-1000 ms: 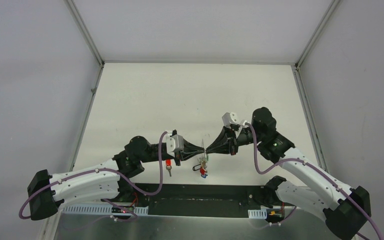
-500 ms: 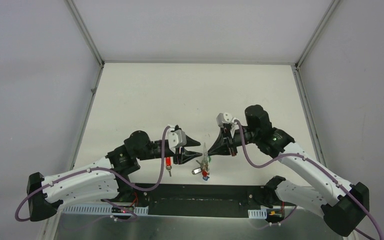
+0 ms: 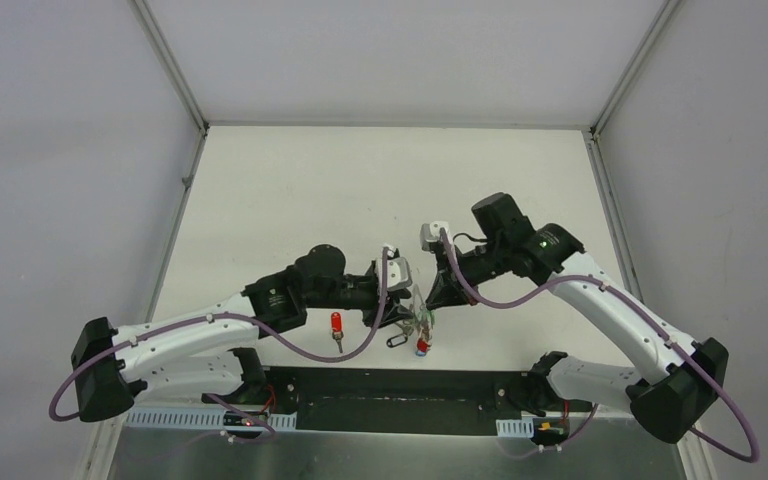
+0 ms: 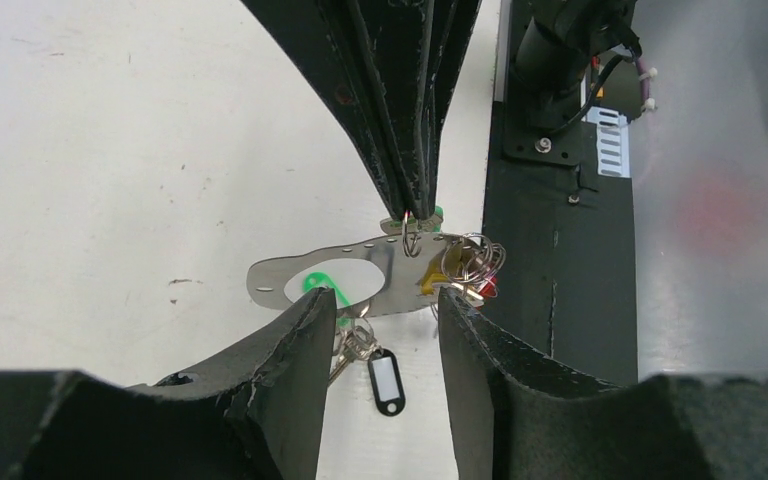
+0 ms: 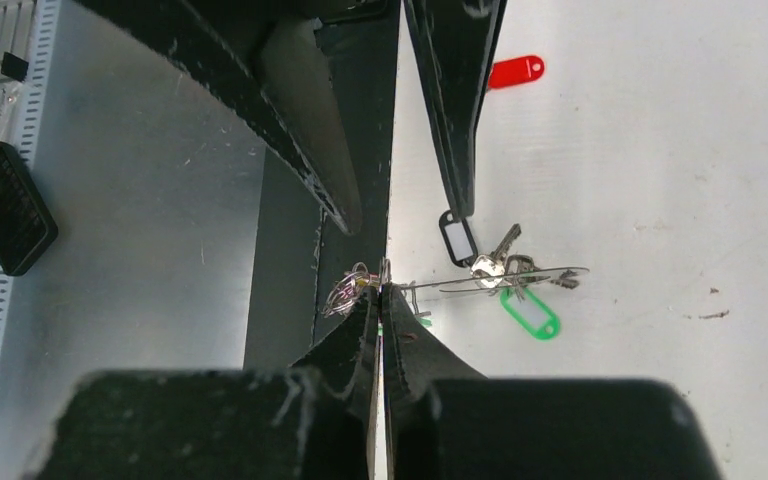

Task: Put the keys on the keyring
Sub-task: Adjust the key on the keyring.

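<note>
The keyring (image 4: 355,277), a thin grey metal loop, hangs in the air with my right gripper (image 4: 413,213) shut on its upper edge. Silver keys (image 5: 490,264) with a green tag (image 5: 530,313) and a black tag (image 4: 385,383) dangle from it, beside a bunch of small wire rings (image 4: 473,260). My left gripper (image 4: 385,300) is open just left of the keyring, both fingers on the same side of it, holding nothing. In the top view, the keyring (image 3: 418,308) sits between the left gripper (image 3: 403,303) and right gripper (image 3: 429,297). A red-headed key (image 3: 337,326) lies loose on the table.
The black base plate (image 3: 410,386) runs along the near edge, with a grey metal strip (image 5: 110,200) beyond it. The red-headed key (image 5: 515,70) lies on the white table behind the left fingers (image 5: 460,150). White walls enclose the table.
A second ago both grippers pinched the keyring. The left gripper let go, opened and moved down alongside it. The right gripper turned, still holding the keyring.
</note>
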`<state>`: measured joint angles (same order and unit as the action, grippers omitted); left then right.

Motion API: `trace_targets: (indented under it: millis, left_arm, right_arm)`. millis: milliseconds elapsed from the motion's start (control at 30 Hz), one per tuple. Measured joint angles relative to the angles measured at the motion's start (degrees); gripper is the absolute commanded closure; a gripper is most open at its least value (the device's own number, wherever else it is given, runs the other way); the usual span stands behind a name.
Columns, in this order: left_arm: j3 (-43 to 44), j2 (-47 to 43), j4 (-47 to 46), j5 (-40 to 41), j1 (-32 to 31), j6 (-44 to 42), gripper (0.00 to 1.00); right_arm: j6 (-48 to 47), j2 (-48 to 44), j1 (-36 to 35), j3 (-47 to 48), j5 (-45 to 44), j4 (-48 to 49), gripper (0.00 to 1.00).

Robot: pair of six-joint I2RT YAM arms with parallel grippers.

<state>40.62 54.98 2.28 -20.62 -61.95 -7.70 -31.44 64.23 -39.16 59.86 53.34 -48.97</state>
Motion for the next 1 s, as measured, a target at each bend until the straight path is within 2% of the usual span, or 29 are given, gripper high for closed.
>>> trace_targets:
  millis: [67, 233, 633, 733, 800, 867, 933, 1000]
  left_arm:
    - [1.05, 2.62, -0.20, -0.63, 0.00, -0.22, 0.57]
    - [1.14, 5.16, -2.43, -1.22, -0.68, -0.20, 0.66]
    - [1.11, 7.17, -10.03, -2.86, -1.49, 1.27, 0.80]
    - [1.11, 7.41, -10.12, -3.56, -1.51, 1.25, 0.79]
    - [1.11, 7.61, -10.10, -3.74, -1.51, 1.25, 0.73]
    - [1.11, 7.85, -9.92, -3.76, -1.51, 1.11, 0.71]
    - [1.14, 8.20, -9.27, -3.74, -1.79, 1.07, 0.78]
    - [1.20, 8.55, -9.07, -3.76, -1.92, 1.01, 0.89]
  right_arm:
    - [-1.29, 1.36, 0.00, 2.03, -1.05, -3.19, 1.00]
    - [-2.78, 3.19, 0.00, 4.79, -2.21, -8.39, 1.00]
    - [-3.21, 3.41, 0.00, 5.22, -1.95, -10.36, 1.00]
    - [-3.21, 3.41, 0.00, 5.22, -2.01, -10.56, 1.00]
    - [-3.21, 3.41, 0.00, 5.22, -2.03, -10.62, 1.00]
    - [-3.21, 3.41, 0.00, 5.22, -2.01, -10.62, 1.00]
    - [-3.19, 3.41, 0.00, 5.22, -1.99, -10.60, 1.00]
    - [-3.19, 3.41, -0.02, 5.22, -2.10, -10.73, 1.00]
